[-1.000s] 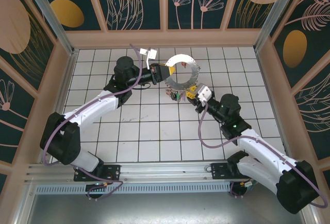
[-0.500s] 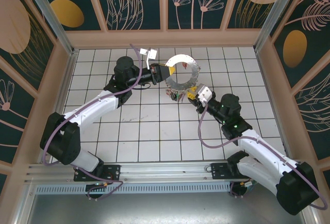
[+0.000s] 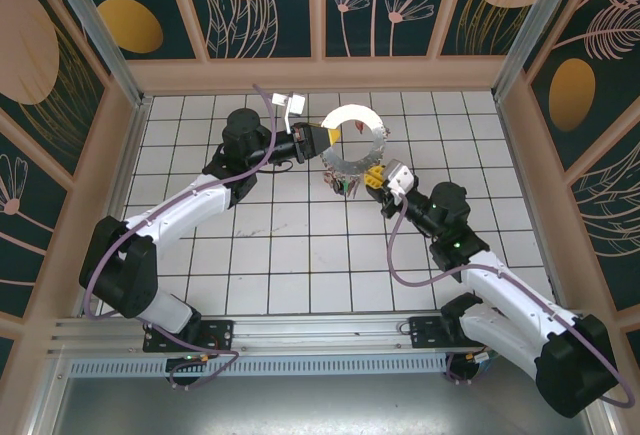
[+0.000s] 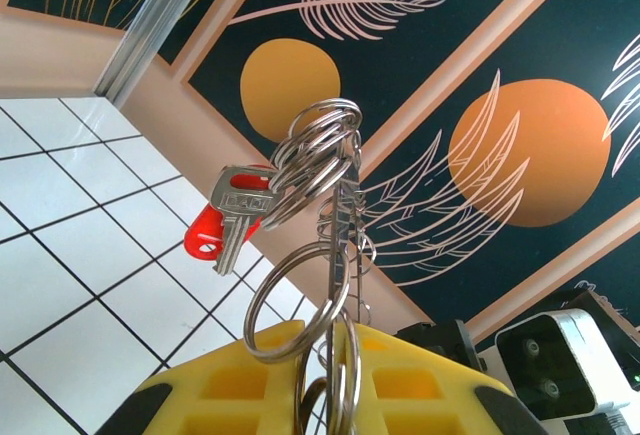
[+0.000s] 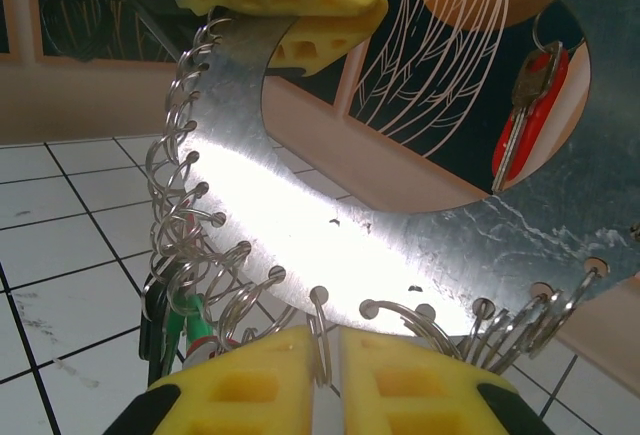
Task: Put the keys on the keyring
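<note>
Pinching keyring (image 3: 372,123) by left rim in left gripper (image 3: 312,141), right gripper part open at near rim, only left narrowed onto metal, aloft near table's (image 3: 200,255) far edge. Noting red key (image 4: 215,227) and green key (image 5: 196,327) already hanging from it. Judging mid-task, remaining keys uncountable. Looking flat, shiny, rim-holed, fringed with split rings (image 5: 190,195).

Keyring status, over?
Left tool shut on keyring rim. Right tool closing on split ring at its lower edge. Red key hanging. Nothing in the way.
</note>
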Controlling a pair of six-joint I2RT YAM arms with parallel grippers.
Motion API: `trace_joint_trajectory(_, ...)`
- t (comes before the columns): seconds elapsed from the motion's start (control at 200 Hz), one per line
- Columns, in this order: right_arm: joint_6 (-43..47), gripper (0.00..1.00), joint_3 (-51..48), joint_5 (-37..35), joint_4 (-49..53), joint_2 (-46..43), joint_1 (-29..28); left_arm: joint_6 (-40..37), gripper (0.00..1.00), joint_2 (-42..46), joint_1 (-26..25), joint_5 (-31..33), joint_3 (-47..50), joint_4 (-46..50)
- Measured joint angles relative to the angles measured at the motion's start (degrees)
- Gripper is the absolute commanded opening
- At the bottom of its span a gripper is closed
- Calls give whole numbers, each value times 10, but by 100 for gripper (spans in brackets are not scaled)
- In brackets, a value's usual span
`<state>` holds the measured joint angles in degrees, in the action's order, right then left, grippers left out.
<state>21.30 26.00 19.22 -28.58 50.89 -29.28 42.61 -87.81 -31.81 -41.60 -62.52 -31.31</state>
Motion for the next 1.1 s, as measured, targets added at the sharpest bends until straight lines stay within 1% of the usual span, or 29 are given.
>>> trace_joint_trajectory(0.395, -7, 16, 0, 3, -12, 7, 0, 6, 1, 0, 0, 1, 0, -2)
trace_joint_trajectory(0.495, -9, 18, 0, 4, -15, 10, 0, 7, 1, 0, 0, 1, 0, -2)
trace_joint_trajectory(0.841, -9, 16, -2, 3, -31, 18, 0, 10, 1, 0, 2, 3, 0, -4)
trace_joint_trajectory(0.956, -9, 14, -3, 3, -35, 19, 0, 12, 1, 0, 2, 2, 0, -5)
trace_joint_trajectory(1.096, -16, 4, -3, 3, -41, 21, 0, 13, 1, 0, 2, 2, 0, -6)
